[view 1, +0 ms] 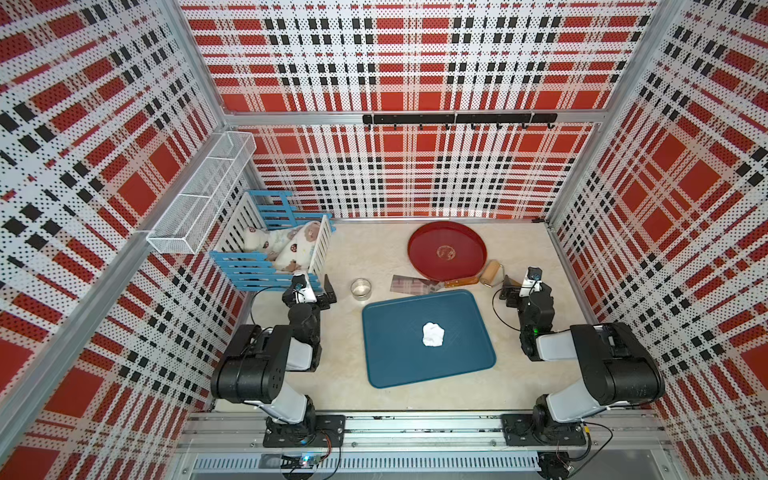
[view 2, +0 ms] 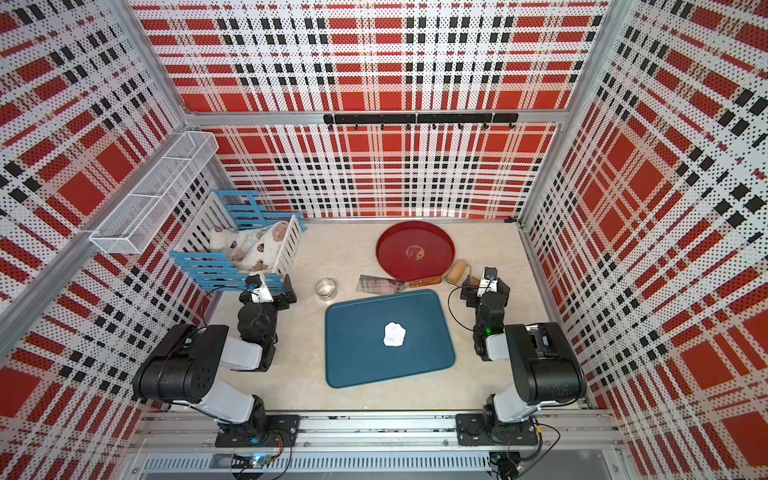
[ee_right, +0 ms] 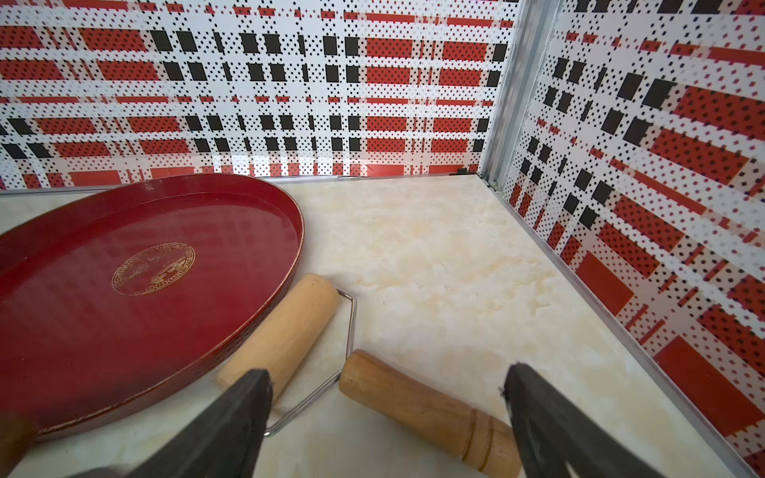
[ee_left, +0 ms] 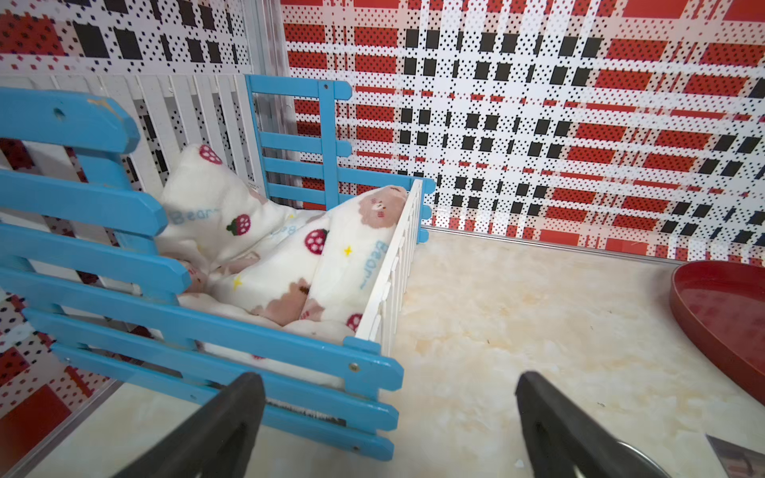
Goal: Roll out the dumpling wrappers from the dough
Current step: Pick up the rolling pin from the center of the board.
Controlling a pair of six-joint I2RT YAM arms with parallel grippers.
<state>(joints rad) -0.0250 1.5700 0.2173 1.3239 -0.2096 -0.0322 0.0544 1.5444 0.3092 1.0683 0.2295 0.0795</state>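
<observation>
Right wrist close-up: right gripper [ee_right: 386, 372] spread wide, empty, at roller [ee_right: 285, 335] beside red plate [ee_right: 124, 331], off far right corner of tray [view 1: 386, 353]. Left wrist: left gripper [ee_left: 387, 378] likewise gaping, empty, facing crib [ee_left: 124, 248] off tray's far left corner. Only in both top views: lumpy dough [view 1: 433, 334] [view 2: 394, 334], near centre of tray, well apart from both grippers. Cream marbled tabletop [view 1: 345, 386], red plaid perforated walls [view 1: 415, 62].

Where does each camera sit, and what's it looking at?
Top views: high up, looking down at blue tray, dough, left arm, right arm.
Left wrist: on left arm, facing the crib; left gripper shows, jaws open.
Right wrist: on right arm, facing the wooden roller; right gripper shows, jaws open.
Both wrist views share the red tray.
</observation>
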